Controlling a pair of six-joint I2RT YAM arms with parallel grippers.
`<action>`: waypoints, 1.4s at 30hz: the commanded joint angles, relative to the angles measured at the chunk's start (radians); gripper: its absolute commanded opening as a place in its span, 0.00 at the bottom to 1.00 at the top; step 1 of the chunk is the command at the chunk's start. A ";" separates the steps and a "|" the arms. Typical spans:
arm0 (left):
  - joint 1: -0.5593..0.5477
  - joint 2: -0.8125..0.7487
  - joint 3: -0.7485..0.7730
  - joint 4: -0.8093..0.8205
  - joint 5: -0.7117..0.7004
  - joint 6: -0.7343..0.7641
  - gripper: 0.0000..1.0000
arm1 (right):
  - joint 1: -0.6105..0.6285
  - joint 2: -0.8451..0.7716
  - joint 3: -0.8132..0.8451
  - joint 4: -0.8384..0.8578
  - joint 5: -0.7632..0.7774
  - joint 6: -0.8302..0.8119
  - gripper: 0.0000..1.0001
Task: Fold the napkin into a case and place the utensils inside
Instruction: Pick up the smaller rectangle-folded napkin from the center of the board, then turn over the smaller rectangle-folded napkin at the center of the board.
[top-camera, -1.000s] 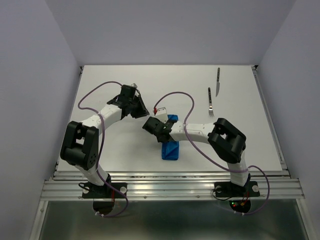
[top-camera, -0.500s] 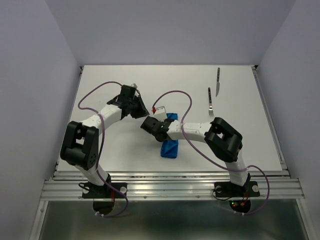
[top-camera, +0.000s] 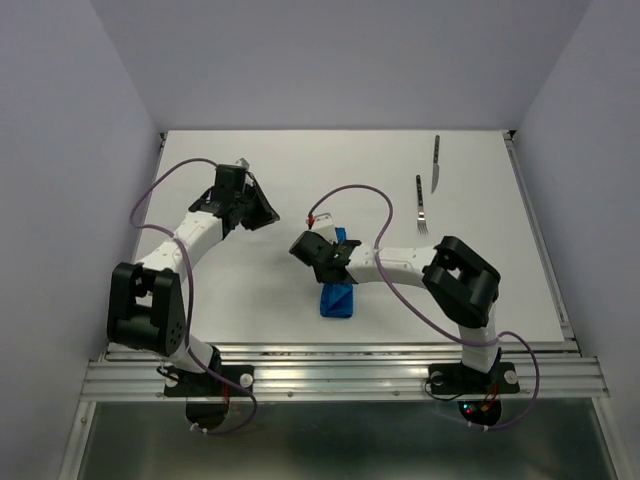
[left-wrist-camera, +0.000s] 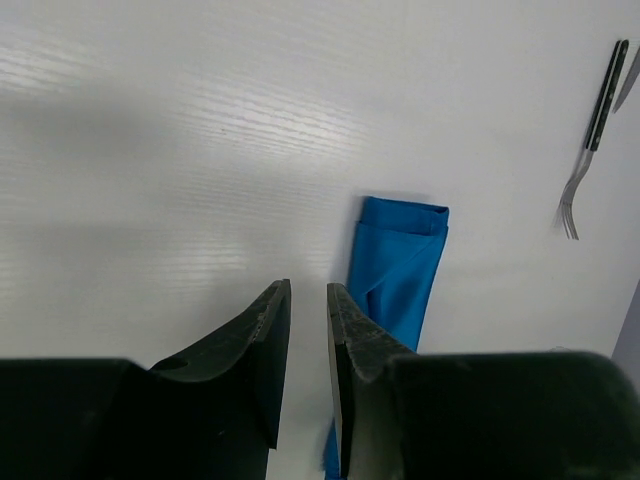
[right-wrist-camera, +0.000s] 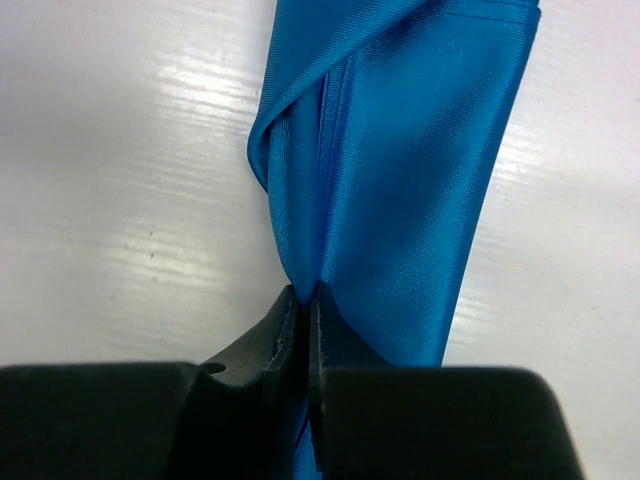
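The blue napkin (top-camera: 337, 300) lies folded into a narrow strip near the table's middle, its middle hidden under my right wrist. My right gripper (top-camera: 338, 268) (right-wrist-camera: 303, 296) is shut on a raised fold along the left edge of the napkin (right-wrist-camera: 420, 180). My left gripper (top-camera: 265, 215) (left-wrist-camera: 308, 300) hovers to the left of the napkin (left-wrist-camera: 400, 265), apart from it, its jaws a narrow gap apart with nothing between them. The fork (top-camera: 422, 205) (left-wrist-camera: 585, 160) and the knife (top-camera: 436, 163) (left-wrist-camera: 630, 80) lie side by side at the far right.
The white table (top-camera: 250, 290) ends at a metal rail along the near edge. Purple cables loop over both arms. Grey walls close in the left, right and far sides.
My right gripper has shut on the napkin's fold. My left arm has pulled back to the left, away from the napkin.
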 joint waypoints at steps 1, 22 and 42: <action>0.054 -0.112 0.003 -0.047 -0.017 0.037 0.33 | -0.033 -0.119 -0.072 0.209 -0.183 -0.041 0.01; 0.209 -0.221 0.032 -0.127 -0.003 0.088 0.33 | -0.033 -0.101 -0.013 0.475 -0.714 -0.025 0.01; 0.209 -0.186 0.044 -0.119 0.019 0.079 0.34 | -0.174 0.027 -0.066 0.607 -1.191 -0.041 0.01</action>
